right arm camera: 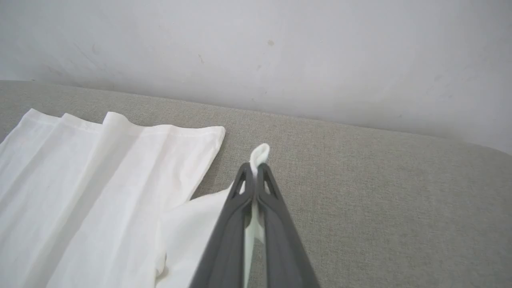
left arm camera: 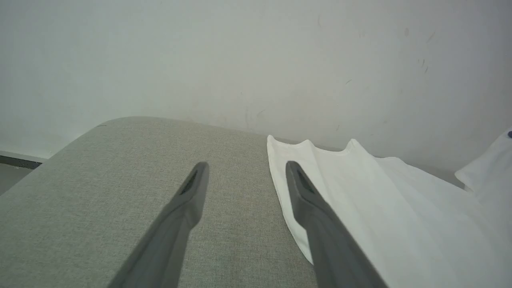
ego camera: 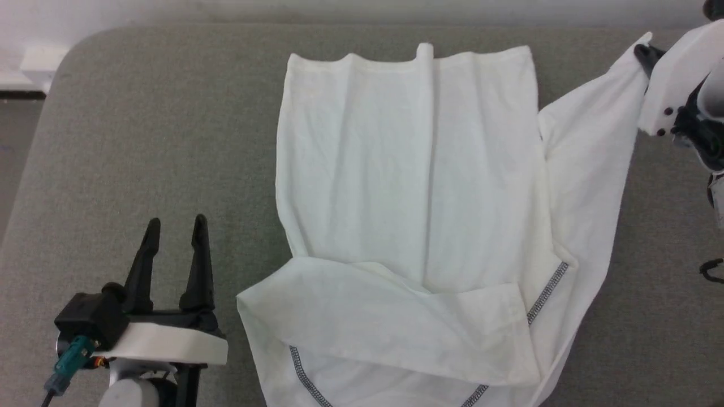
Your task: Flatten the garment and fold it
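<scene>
Spread across the middle of a grey fabric-covered bench (ego camera: 141, 141): a white thin stretchy shirt (ego camera: 407, 169) with speckled grey-black seam stitching. Mostly flat, with long lengthwise creases, straight far edge toward the pale wall (left arm camera: 240, 60). A wide flap of the same cloth folded across the near part. A long strip of the cloth drawn out toward the far right corner, lifted off the bench at its tip.

At the lower left, over bare bench, the left hand (ego camera: 175, 226): two long dark fingers spread wide apart, gripping nothing, near the shirt's left edge but apart from it.

At the far right, the right hand (ego camera: 645, 53): fingers pressed together, pinching the tip of the lifted strip. In the right wrist view, a small loop of white cloth poking out beyond the closed fingertips (right arm camera: 259, 172).
</scene>
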